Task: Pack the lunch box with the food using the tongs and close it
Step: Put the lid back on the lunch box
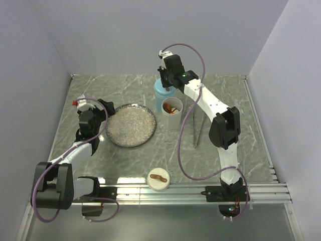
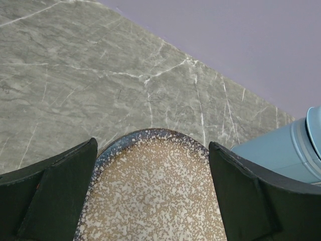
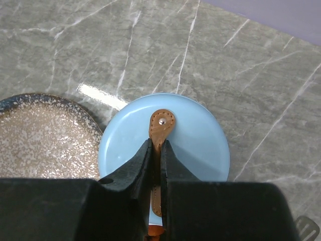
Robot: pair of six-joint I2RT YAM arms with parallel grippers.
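The table (image 1: pixel 251 145) looks like grey-green marbled stone, smooth with a soft sheen. The plate (image 1: pixel 129 125) has a speckled tan glaze inside a dark mottled rim, like glazed ceramic. Beside the plate, the blue lid (image 3: pixel 200 143) is smooth, glossy and plastic-looking. Its strap handle (image 3: pixel 161 126) resembles stitched brown leather, fixed by a shiny metal rivet (image 3: pixel 161 121). Well right of the plate, the tongs (image 1: pixel 195 133) are dull grey metal. The left end effector (image 2: pixel 153 148) and right end effector (image 3: pixel 156 144) have matt dark plastic fingers (image 2: pixel 55 196).
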